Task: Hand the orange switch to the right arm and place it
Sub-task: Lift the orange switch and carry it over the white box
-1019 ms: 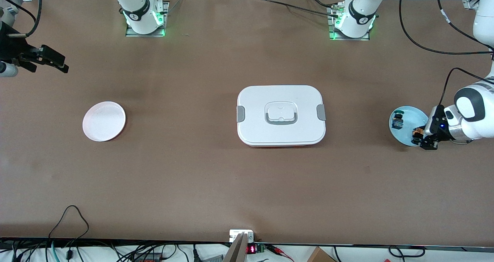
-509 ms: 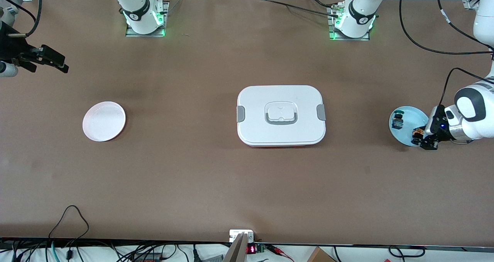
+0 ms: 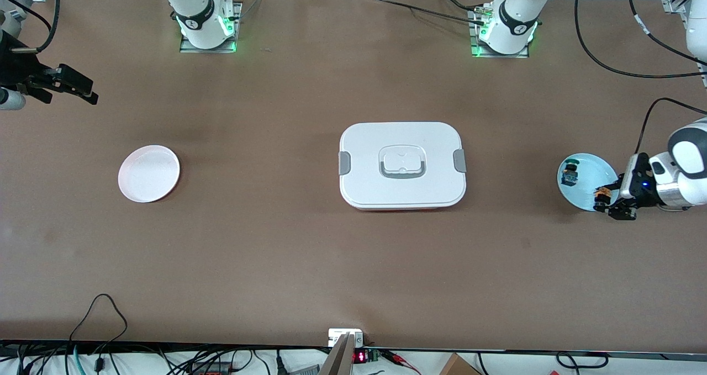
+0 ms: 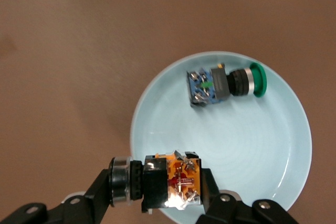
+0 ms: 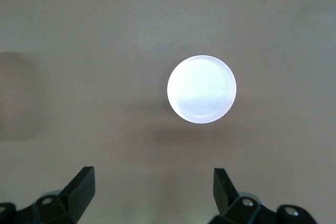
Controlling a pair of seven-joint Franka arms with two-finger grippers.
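My left gripper (image 3: 607,202) is shut on the orange switch (image 3: 601,195), holding it by its ends over the rim of the light blue plate (image 3: 588,177). In the left wrist view the orange switch (image 4: 170,182) lies crosswise in the left gripper (image 4: 157,188), with one black finger (image 4: 94,195) on its clear button end and the other on its orange body. It hangs over the edge of the blue plate (image 4: 262,145). My right gripper (image 3: 83,90) waits open, high over the right arm's end of the table. The right gripper (image 5: 155,182) holds nothing.
A blue-bodied switch with a green cap (image 3: 569,173) lies on the blue plate and shows as well in the left wrist view (image 4: 223,83). A white plate (image 3: 148,173) sits toward the right arm's end, under the right wrist camera (image 5: 201,89). A white lidded box (image 3: 402,165) stands mid-table.
My left gripper has drawn back a little toward the left arm's end of the table, carrying the orange switch from above the plate's inside to above its rim. The right arm has not moved.
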